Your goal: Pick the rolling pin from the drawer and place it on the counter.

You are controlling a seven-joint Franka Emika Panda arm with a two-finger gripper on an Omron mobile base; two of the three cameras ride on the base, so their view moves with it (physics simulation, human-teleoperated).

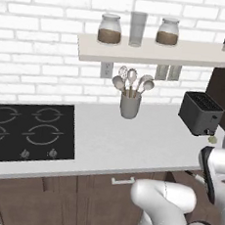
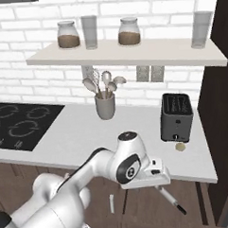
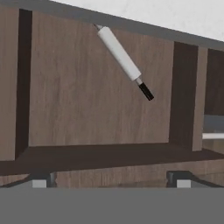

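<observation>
The counter [image 2: 74,137] is seen as a broad pale slab running below a white brick wall [image 2: 18,50], with a black cooktop [image 2: 17,123] set into it at the left. A cream shelf [image 2: 127,56] is fixed above it, on which two lidded jars [image 2: 67,35] of brown contents and tall grey glasses [image 2: 89,32] are stood. A black toaster [image 2: 176,116] is placed near the counter's right end, and a grey holder of spoons [image 2: 105,104] is set near the wall.

Below the counter's front edge, the drawer [image 3: 87,109] is pulled out. The rolling pin [image 3: 124,61] is laid on the drawer floor, slanted, its white body pointing toward the counter edge and its black handle end toward the drawer's middle.

The gripper [image 3: 111,180] is held above the drawer's near rim with its fingers spread wide and nothing between them; it is kept well apart from the rolling pin.
</observation>
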